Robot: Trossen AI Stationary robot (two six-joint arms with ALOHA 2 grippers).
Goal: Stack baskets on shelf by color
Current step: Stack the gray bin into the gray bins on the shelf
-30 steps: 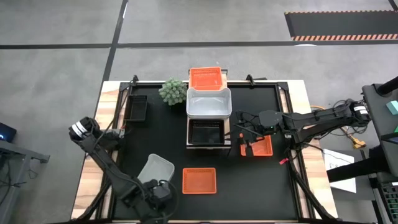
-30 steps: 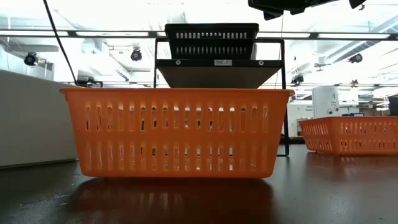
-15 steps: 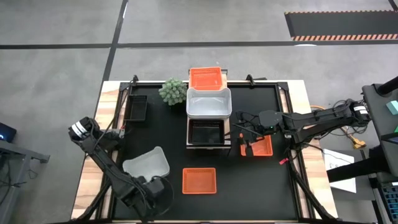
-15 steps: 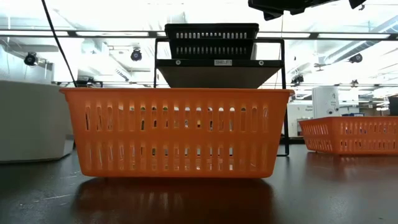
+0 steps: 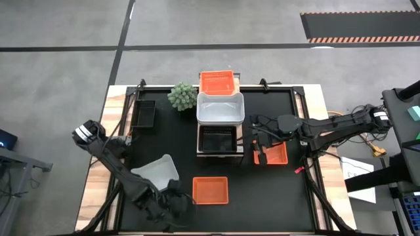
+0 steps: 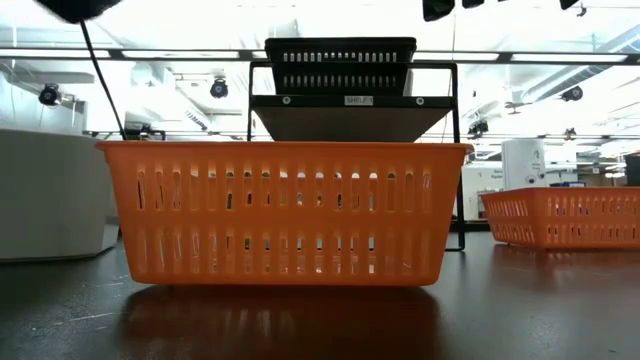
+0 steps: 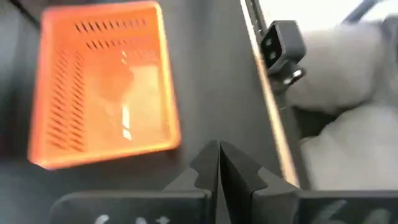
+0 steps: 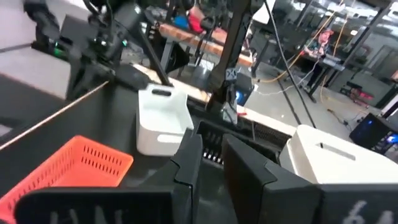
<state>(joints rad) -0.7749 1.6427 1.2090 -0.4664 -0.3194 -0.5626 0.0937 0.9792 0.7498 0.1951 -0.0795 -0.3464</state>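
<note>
Table (image 5: 275, 190), black-topped: at centre the shelf (image 5: 220, 147) carries three baskets in a row toward 12 o'clock — black basket (image 5: 218, 138), white basket (image 5: 220, 107), orange basket (image 5: 217, 81) — with a green plant (image 5: 183, 96) at its 10 o'clock. Loose baskets: white one (image 5: 156, 174) at 7 o'clock, orange one (image 5: 210, 190) at 6 o'clock, another orange (image 5: 277, 154) at 3 o'clock, small black one (image 5: 144, 113) at 9 o'clock. Left gripper (image 7: 219, 163), fingers pressed together and empty, hangs at 6 o'clock between the white and orange loose baskets; right gripper (image 8: 211, 158), seemingly parted a little, hovers over the 3 o'clock basket.
</note>
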